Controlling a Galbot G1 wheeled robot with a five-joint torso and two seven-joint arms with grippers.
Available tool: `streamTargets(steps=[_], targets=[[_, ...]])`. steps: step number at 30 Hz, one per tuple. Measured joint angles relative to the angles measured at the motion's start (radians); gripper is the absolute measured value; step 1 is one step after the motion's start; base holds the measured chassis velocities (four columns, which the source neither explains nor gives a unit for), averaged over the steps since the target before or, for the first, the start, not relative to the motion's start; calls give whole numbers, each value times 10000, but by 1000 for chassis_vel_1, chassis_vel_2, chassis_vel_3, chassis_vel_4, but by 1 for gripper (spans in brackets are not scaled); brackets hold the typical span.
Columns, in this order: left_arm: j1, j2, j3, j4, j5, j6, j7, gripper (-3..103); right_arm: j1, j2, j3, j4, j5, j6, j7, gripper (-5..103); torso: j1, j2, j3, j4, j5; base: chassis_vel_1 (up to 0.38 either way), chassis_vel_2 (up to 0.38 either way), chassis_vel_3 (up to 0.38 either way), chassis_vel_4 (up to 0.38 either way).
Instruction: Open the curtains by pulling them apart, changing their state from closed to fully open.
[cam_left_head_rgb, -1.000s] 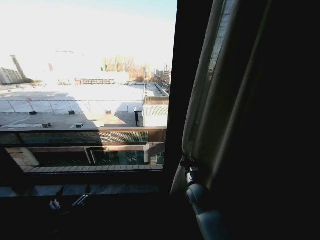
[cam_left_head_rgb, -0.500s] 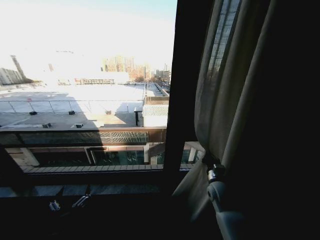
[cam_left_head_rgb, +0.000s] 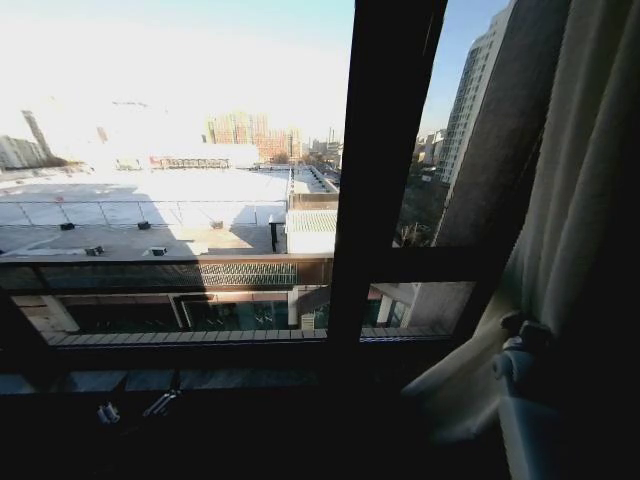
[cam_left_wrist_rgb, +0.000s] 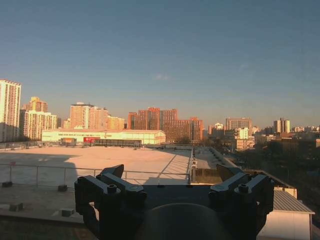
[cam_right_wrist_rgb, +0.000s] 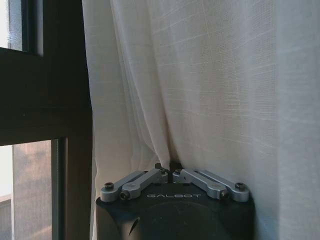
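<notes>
The curtain (cam_left_head_rgb: 575, 200) hung bunched at the window's right edge, beside the black frame (cam_left_head_rgb: 385, 170). The right gripper (cam_right_wrist_rgb: 167, 172) was pinched closed on a fold of it. The left gripper (cam_left_wrist_rgb: 172, 182) was spread wide, holding nothing.

From my remote station I look out through a large window whose black frame (cam_left_head_rgb: 385, 150) has a thick upright post running from 12 o'clock down to 6 o'clock just right of centre, with a horizontal bar (cam_left_head_rgb: 440, 265) branching off toward 3 o'clock. Beyond the glass, toward 9 o'clock, lies a wide sunlit flat rooftop (cam_left_head_rgb: 150, 205), with orange-tinted apartment blocks (cam_left_head_rgb: 245, 130) on the skyline near 11 o'clock and a tall pale tower (cam_left_head_rgb: 470, 95) at about 1 o'clock under a clear blue sky. The sill (cam_left_head_rgb: 200, 420) along 6 to 8 o'clock sits in deep shadow, the room being lit by daylight from outside.
</notes>
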Motion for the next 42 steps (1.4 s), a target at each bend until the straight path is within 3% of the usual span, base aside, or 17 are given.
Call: streamTargets(steps=[9,12,15,16,17,18,21,22,27,29,30,33,36,39,42], targets=[[-19,-1,67,87,-8,-18,6,100,93,-362,0,-205,151,202,-123,-3,0,0,1,-2,3,0,0,0,0],[-48,6,92,95,-9,-22,9,100,-893,-49,-476,1260,324,156,-601,13,0,-1,1,-2,1,0,0,0,0],[-70,22,110,96,-12,-22,11,100,-1483,185,-812,2198,459,68,-758,19,0,0,0,-3,-2,0,0,0,0],[-74,52,130,95,-16,-12,12,100,-2125,393,-1167,3157,686,-105,-988,29,-1,0,0,3,-4,0,0,0,0],[-74,52,130,95,-16,-12,12,100,-2125,393,-1167,3157,686,-105,-988,29,-1,0,0,3,-4,0,0,0,0],[-75,64,136,91,-19,-6,12,100,-2509,507,-1321,3703,829,-313,-1232,29,0,0,0,3,-3,0,0,0,0],[-52,113,144,12,-78,18,11,100,-3914,884,-1906,5875,1228,-975,-2101,46,0,0,0,-3,-4,0,0,0,0],[-52,113,144,12,-78,18,11,100,-3914,884,-1906,5875,1228,-975,-2101,46,0,0,0,-3,-4,0,0,0,0],[0,233,205,27,-157,43,8,100,-5505,1108,-2384,7981,1352,-1083,-2784,68,-1,1,-1,1,-6,0,0,0,0],[1,255,238,44,-153,51,8,100,-5942,1108,-2422,8251,1352,-1081,-2989,68,-1,1,-1,0,-6,0,0,0,0],[1,266,263,51,-153,87,8,100,-6583,1117,-2445,8578,1349,-974,-3274,79,-1,1,-1,-3,-4,0,0,0,0],[13,242,270,32,-162,174,7,100,-7212,1207,-2481,8818,1306,-493,-3385,84,-1,1,-1,-3,-3,0,0,0,0],[63,160,269,-44,-182,232,8,100,-7617,1318,-2524,8828,1164,378,-3467,98,-1,2,-1,-2,-2,0,0,0,0],[68,137,255,-77,-185,280,7,100,-7614,1343,-2514,8594,857,944,-3786,100,-1,2,-1,0,-2,0,0,0,0],[5,128,247,-135,-183,452,6,100,-7367,1386,-2515,7996,-65,1852,-4214,100,-1,1,0,1,-1,0,0,0,0]])
